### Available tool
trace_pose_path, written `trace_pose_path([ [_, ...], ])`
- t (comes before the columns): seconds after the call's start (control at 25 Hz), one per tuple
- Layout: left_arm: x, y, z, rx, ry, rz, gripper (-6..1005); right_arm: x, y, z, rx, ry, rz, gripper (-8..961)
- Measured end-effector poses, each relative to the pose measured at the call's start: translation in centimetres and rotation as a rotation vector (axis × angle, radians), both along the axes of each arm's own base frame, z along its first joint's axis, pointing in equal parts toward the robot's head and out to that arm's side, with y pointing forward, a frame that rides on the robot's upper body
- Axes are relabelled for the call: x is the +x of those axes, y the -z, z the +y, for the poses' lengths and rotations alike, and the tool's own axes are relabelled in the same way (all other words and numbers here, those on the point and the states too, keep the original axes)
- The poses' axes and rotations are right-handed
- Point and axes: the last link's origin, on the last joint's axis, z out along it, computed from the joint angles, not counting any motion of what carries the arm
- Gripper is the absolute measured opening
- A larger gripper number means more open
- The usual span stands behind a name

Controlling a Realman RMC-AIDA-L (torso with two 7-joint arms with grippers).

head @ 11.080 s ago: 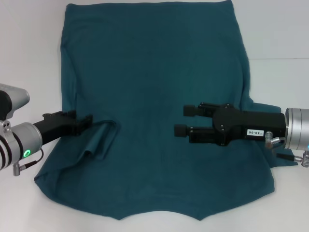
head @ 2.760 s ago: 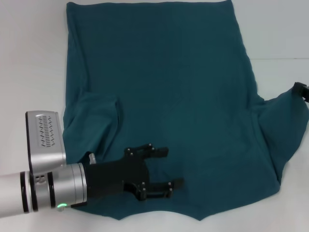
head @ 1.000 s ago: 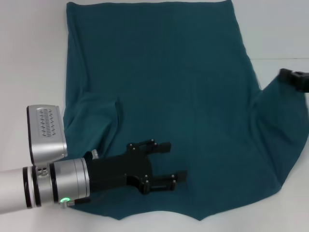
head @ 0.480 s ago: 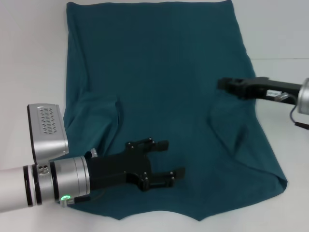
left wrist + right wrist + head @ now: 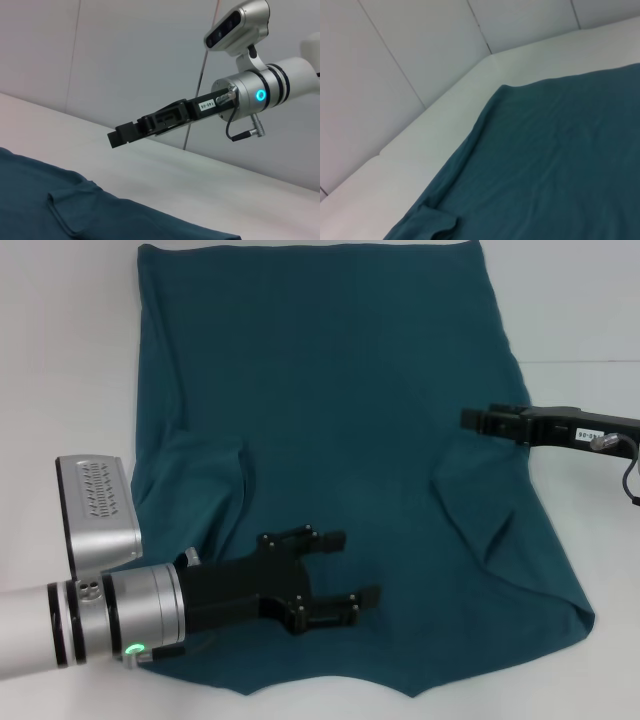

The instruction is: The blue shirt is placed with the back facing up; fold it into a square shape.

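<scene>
The blue shirt [image 5: 330,410] lies spread on the white table [image 5: 60,360], plain side up, with both sleeves folded inward. The left sleeve [image 5: 200,490] and the right sleeve [image 5: 480,500] rest on the body. My left gripper [image 5: 358,567] is open over the shirt's lower middle, nothing between its fingers. My right gripper [image 5: 472,421] hovers at the shirt's right edge, just above the folded right sleeve, holding no cloth. The left wrist view shows that right gripper [image 5: 120,137] above the table, with the shirt [image 5: 45,195] below. The right wrist view shows the shirt [image 5: 560,165] and the folded left sleeve [image 5: 435,222].
White table surface [image 5: 580,320] surrounds the shirt on the left and right. A pale wall [image 5: 125,50] stands behind the table. The shirt's far hem [image 5: 310,248] reaches the top of the head view.
My right gripper carried the right sleeve in over the shirt, let it drop, and has drawn back slightly to the right. The left gripper has moved up and across from the shirt's left side to over its lower middle.
</scene>
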Motion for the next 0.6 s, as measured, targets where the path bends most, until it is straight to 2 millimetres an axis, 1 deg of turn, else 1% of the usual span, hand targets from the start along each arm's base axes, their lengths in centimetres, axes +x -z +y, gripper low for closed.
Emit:
trace_pose_path([
  [0.36, 0.1, 0.0, 0.0, -0.001, 0.003, -0.002, 832, 1.9, -0.4, -0.6, -0.078, 0.129, -0.033, 777],
  [0.6, 0.1, 0.0, 0.0, -0.001, 0.003, -0.002, 833, 3.0, -0.7, -1.1, -0.121, 0.198, -0.056, 775],
])
